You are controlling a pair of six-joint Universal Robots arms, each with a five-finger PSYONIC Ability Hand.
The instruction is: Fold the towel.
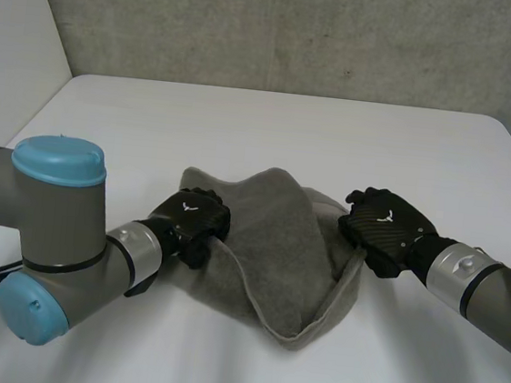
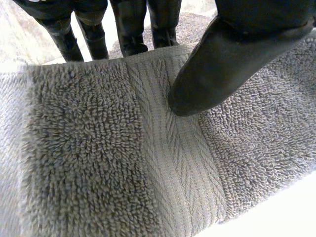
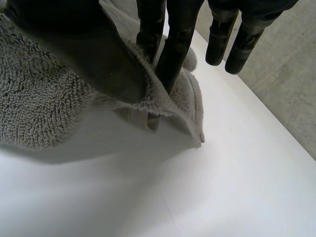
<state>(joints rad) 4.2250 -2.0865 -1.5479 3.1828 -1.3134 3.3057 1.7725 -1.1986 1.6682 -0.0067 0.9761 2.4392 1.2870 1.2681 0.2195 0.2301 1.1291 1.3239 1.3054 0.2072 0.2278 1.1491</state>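
A grey towel [image 1: 277, 249] lies bunched in the middle of the white table [image 1: 271, 129], sagging between my two hands. My left hand [image 1: 193, 224] grips the towel's left edge. In the left wrist view its thumb [image 2: 222, 69] presses the woven band of the towel [image 2: 98, 163] against the fingers [image 2: 131, 27] behind it. My right hand [image 1: 384, 228] holds the towel's right edge. In the right wrist view its thumb [image 3: 94, 59] and fingers [image 3: 173, 44] pinch a corner of the towel [image 3: 44, 108] just above the table.
The table's far half and its front are bare white. A grey concrete wall [image 1: 345, 36] rises behind the table's back edge. My grey arms with light-blue caps [image 1: 57, 166] reach in from the left and right sides.
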